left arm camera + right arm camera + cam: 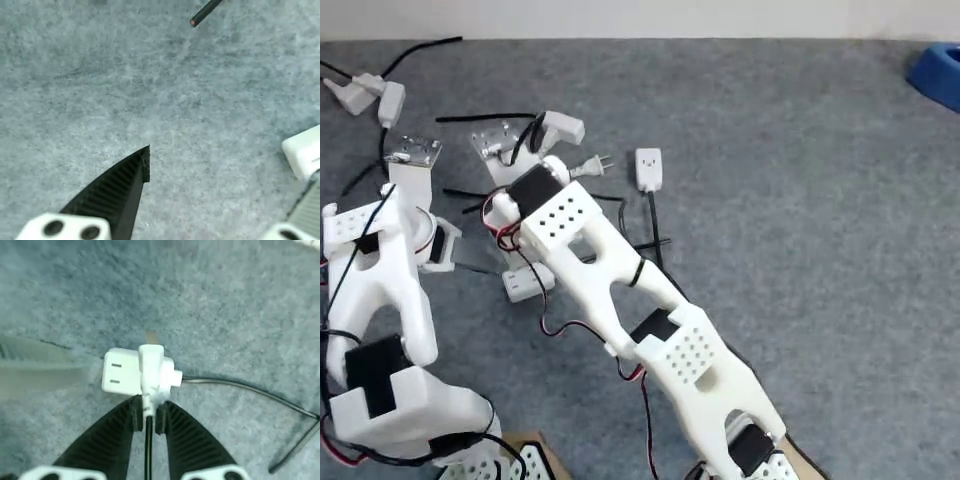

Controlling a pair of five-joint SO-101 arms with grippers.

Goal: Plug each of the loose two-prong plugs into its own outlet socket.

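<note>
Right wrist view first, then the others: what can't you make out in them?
- Right wrist view: prongs of the plug, hidden between its body and the socket; fully in or not, unclear.
- Right wrist view: a grey shape beside the socket, too blurred to name.
- Left wrist view: a white block, cut off by the edge.
- High view: a white piece, half covered by the right arm.
</note>
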